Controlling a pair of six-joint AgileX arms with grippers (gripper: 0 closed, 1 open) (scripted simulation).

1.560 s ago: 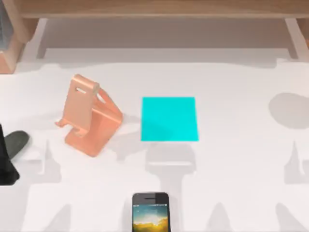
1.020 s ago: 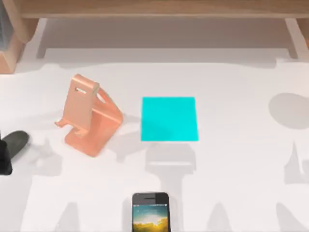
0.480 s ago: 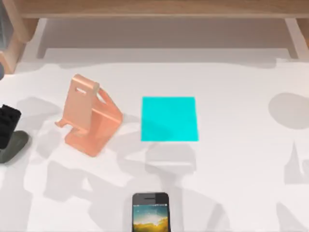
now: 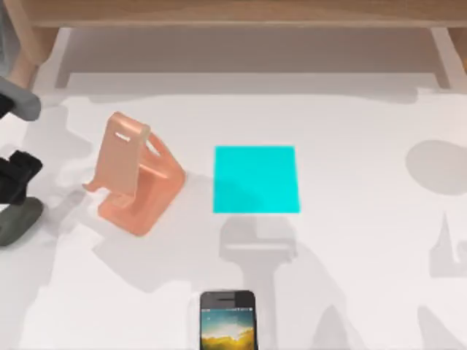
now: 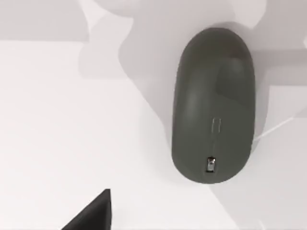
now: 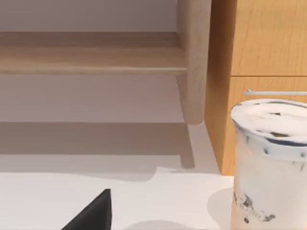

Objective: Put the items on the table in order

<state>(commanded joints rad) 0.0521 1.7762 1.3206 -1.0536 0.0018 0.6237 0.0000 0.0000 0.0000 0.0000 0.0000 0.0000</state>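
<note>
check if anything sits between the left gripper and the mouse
Nothing visible does. The left gripper hangs right over the mouse at the table's left edge; the left wrist view shows bare tabletop around it.

Not much of us to see here: our left arm is a rounded grey tube, and our left gripper is blocky matte black.

Left gripper at table left edge, directly above mouse; stand to its right, pad right beyond stand, phone at near edge.
</note>
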